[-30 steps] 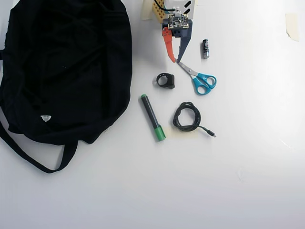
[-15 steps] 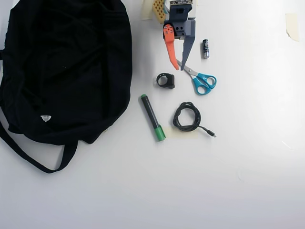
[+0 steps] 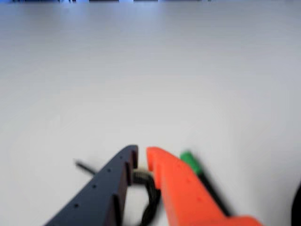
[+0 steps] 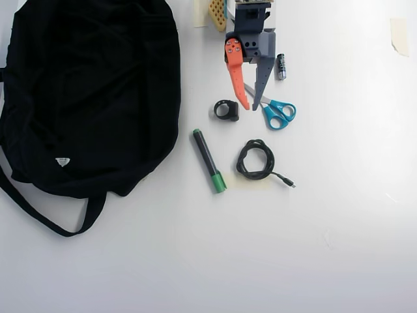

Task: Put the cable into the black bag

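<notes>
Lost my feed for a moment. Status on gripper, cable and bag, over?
Gripper open, empty, above the scissors' blades. Cable coiled on the table, untouched, well apart from the black bag. Black clip and green marker lie close by.

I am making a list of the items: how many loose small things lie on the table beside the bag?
5: battery at the top, scissors under the fingers, ring clip, green-capped marker, and coiled cable. The bag might hide more.

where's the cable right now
In the overhead view the cable lies coiled on the table, right of the green marker and below the scissors.
</notes>
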Robot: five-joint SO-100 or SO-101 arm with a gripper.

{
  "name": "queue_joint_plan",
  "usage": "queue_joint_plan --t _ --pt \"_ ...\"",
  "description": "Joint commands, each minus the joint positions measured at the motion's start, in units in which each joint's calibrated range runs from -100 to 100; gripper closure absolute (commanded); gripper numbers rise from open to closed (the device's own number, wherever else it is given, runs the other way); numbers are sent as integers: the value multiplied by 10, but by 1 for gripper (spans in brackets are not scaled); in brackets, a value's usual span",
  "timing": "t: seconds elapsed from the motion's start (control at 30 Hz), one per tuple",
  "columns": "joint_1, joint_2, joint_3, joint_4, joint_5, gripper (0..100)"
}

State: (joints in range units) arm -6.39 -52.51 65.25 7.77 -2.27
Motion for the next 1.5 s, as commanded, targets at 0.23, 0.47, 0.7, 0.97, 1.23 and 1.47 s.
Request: queue_joint_plan --t 0.23,0.47,0.7,0.97,1.23,1.47 --pt "2 198 -280 -13 2 98" --pt "10 311 -414 -12 2 98" --pt "16 412 -526 -12 2 98" --pt "16 475 -600 -12 2 98" --pt "20 480 -596 -10 1 98" --pt "21 474 -596 -8 4 98"
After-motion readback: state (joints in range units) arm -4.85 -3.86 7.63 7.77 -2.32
